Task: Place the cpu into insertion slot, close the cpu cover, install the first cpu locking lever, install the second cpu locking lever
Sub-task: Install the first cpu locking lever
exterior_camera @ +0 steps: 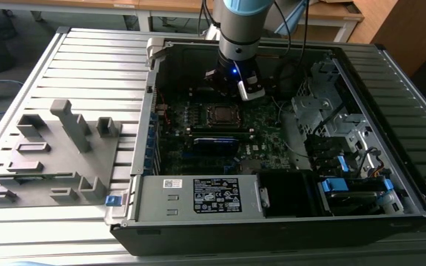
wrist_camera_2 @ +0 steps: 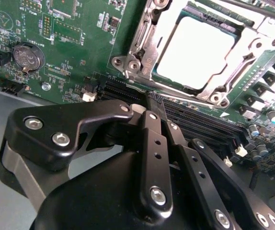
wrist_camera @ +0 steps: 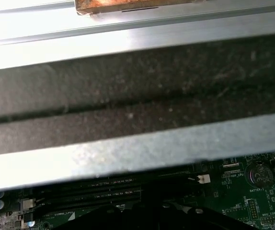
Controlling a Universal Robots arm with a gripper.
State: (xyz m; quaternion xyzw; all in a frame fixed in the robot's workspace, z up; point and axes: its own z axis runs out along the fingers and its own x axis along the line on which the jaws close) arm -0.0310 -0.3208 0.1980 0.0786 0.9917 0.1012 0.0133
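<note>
One small chip is the whole concern here: the cpu (wrist_camera_2: 195, 52) already lies flat in the insertion slot (wrist_camera_2: 128, 63), its pale metal top showing through the cut-out of the cpu cover (wrist_camera_2: 253, 42), which appears to be lying down around it. Whether the thin wire levers beside the frame are latched I cannot tell. The pincer (wrist_camera_2: 155, 106) hangs just beside the socket, over the long black memory slots (wrist_camera_2: 200, 120), its two black fingers clenched together with nothing seen between them. I judge the chip to be light, stiff and smooth-topped, so likely to slip under a flat press, and fragile on its underside; its opposite bare edges would be the places to take hold. The cover looks like thin springy sheet metal, best pushed on its frame rather than over the chip. As for containers, the open computer case (exterior_camera: 143, 145) on the slatted worktop (exterior_camera: 87, 61) holds the green motherboard (wrist_camera_2: 70, 28), a labelled power supply (exterior_camera: 198, 197) and drive bays, while a coin cell (wrist_camera_2: 27, 55) sits in its round holder. A grey moulded fixture (exterior_camera: 50, 155) stands on the worktop beside the case.
</note>
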